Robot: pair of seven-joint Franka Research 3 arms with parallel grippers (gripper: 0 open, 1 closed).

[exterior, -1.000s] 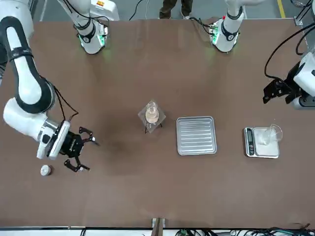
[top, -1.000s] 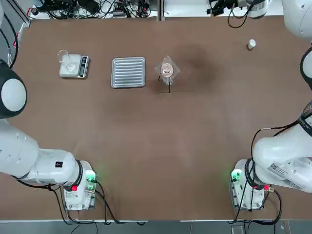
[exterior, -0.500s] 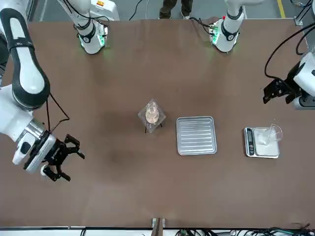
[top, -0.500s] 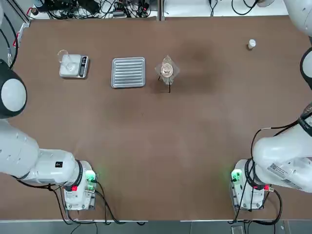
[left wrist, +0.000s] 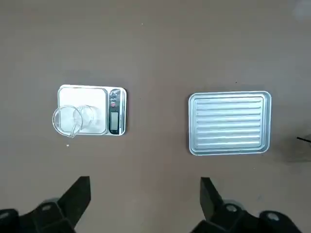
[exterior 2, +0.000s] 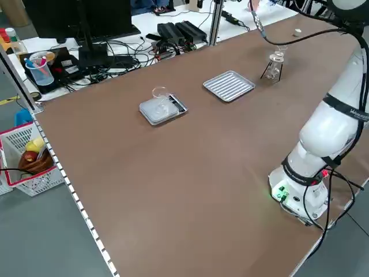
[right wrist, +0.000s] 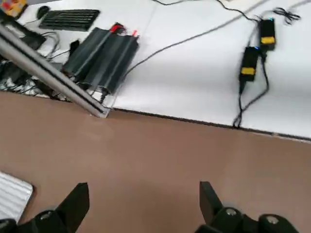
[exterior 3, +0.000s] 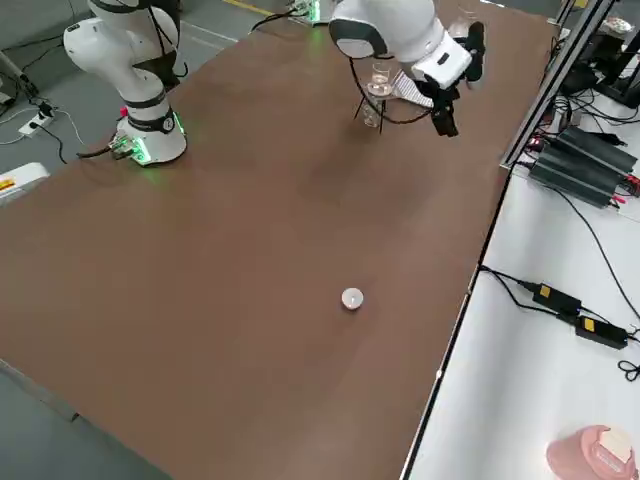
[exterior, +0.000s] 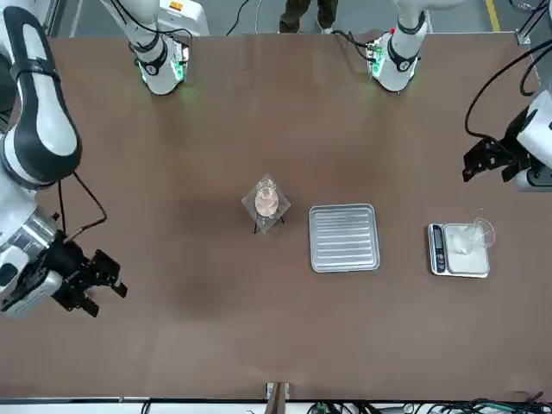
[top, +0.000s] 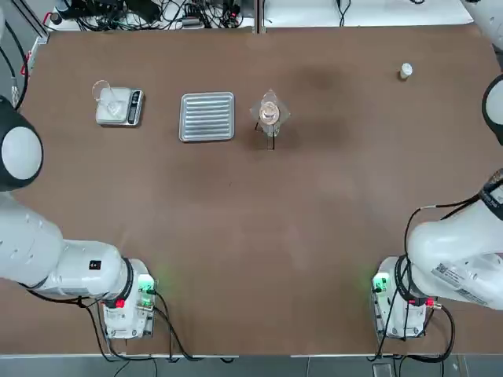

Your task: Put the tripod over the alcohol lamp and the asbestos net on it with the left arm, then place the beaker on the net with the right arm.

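The tripod [top: 272, 138] stands mid-table on thin black legs, with the asbestos net [top: 280, 115] lying on its ring. The clear beaker [top: 269, 111] sits upright on the net. Of the alcohol lamp beneath, only a blur of glass shows. From the left side the stack appears as the beaker [exterior 2: 277, 57] above the tripod [exterior 2: 270, 72]. My right gripper [exterior: 105, 297] hangs open and empty near the far edge, well off to the robot's right of the stack. My left gripper [exterior: 473, 166] is open and empty, raised above the scale and tray area.
A ridged silver tray [top: 207, 117] lies just left of the stack. Further left, a white scale [top: 119, 107] carries a clear glass vessel [left wrist: 68, 120]. A small white cap [top: 405, 71] stands near the far right corner. Cables and boxes lie beyond the far edge.
The right gripper has drawn further away from the stack, toward the table's far right corner, passing over the white cap. The stack and left arm have not moved.
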